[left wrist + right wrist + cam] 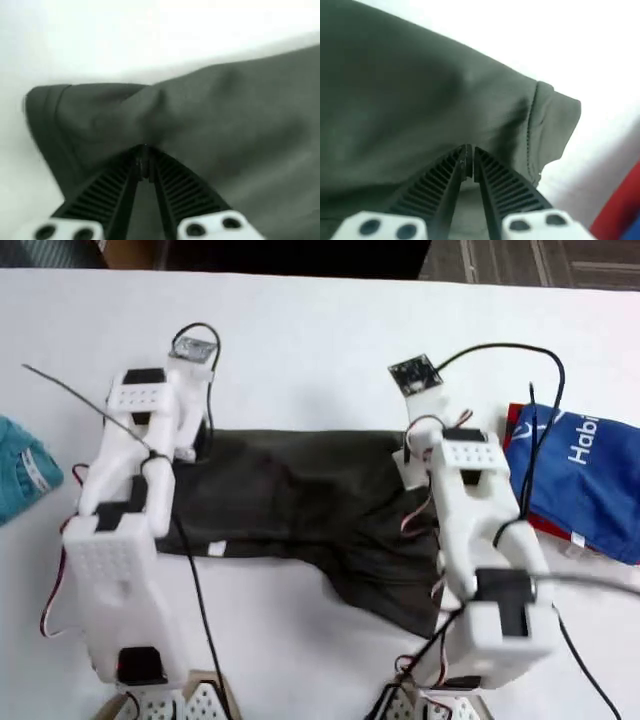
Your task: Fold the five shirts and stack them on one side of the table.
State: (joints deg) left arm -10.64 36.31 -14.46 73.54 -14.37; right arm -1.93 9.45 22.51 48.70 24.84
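Left wrist view, closest in: the left gripper (145,162) has its ribbed fingers pressed together on a small fold of the dark shirt (225,125), near a hemmed sleeve end. Likewise the right gripper (469,162) is clamped on the same garment, just beside a stitched sleeve edge. Both bites look shallow (only the tips hold cloth), so I judge the soft, matte fabric could slip free if the arms pull unevenly, leaving a skewed fold. Farther off, the shirt lies rumpled across the smooth white table (320,330), its lower part sagging to one side. A blue shirt (590,490) and a teal shirt (25,475) lie at opposite edges.
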